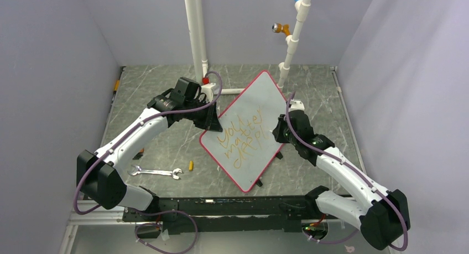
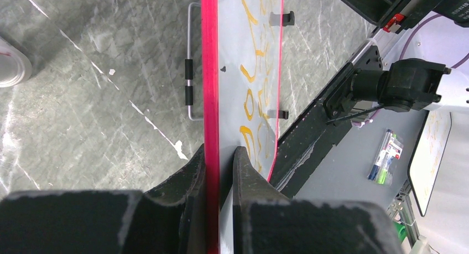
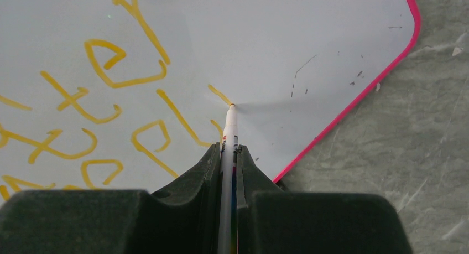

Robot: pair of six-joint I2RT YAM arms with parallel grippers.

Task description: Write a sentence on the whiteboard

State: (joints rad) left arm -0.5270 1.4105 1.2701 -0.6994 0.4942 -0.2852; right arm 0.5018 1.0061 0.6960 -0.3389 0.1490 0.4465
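we judge whiteboard (image 1: 259, 102) light, stiff, slick, so hold by rim | left gripper (image 2: 219, 154) clamped on its rim | right gripper (image 3: 227, 150) clamped on marker (image 3: 230, 124), tip touching whiteboard beside sentence (image 3: 110, 66)

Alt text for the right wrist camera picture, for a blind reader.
The right gripper is shut on a white marker whose tip touches the whiteboard at the end of a stroke. Orange-yellow lettering covers the board's left; its red rim and the grey table lie right.
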